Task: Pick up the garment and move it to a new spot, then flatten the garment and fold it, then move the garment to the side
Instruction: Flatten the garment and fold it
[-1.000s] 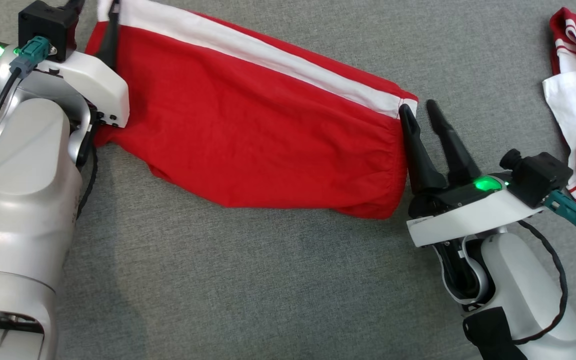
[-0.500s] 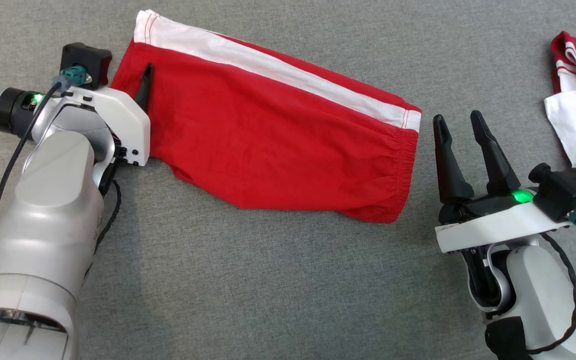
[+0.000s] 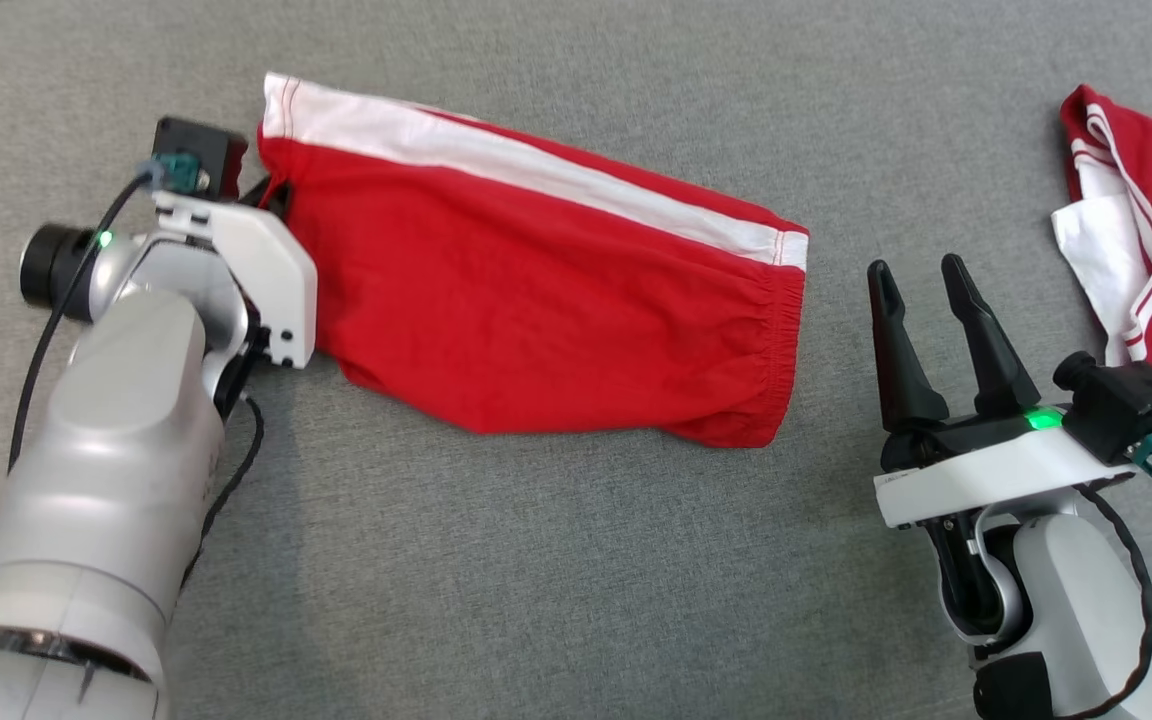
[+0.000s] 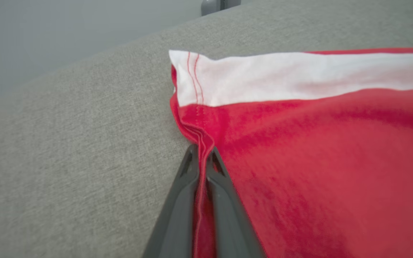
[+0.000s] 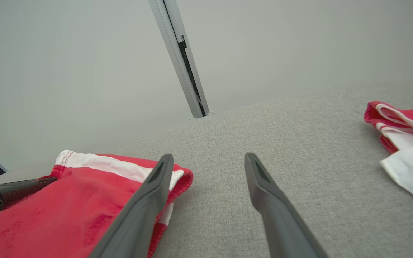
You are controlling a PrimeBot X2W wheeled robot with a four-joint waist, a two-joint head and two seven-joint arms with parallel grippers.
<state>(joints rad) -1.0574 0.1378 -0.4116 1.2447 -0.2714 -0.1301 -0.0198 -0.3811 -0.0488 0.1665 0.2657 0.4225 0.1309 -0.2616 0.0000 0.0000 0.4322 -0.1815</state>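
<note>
The garment (image 3: 536, 290), red shorts with a white side stripe, lies flat and elongated on the grey cloth surface (image 3: 536, 560). Its gathered waistband points right. My left gripper (image 3: 274, 192) is at the garment's left end, mostly hidden behind its own wrist. In the left wrist view the left gripper (image 4: 201, 153) is shut, with the garment's (image 4: 317, 150) red hem pinched between the fingers. My right gripper (image 3: 914, 266) stands open a short way right of the waistband, touching nothing. Seen from the right wrist, the right gripper (image 5: 208, 158) holds nothing, with the garment (image 5: 66, 200) at the lower left.
A second red-and-white garment (image 3: 1141, 230) lies crumpled at the far right edge, also seen as a red-and-white heap (image 5: 403, 143) in the right wrist view. A metal post (image 5: 181, 53) rises beyond the far edge of the surface.
My left gripper has closed on the garment's left hem. My right gripper has drawn back from the waistband and spread wider. The head camera has shifted a little.
</note>
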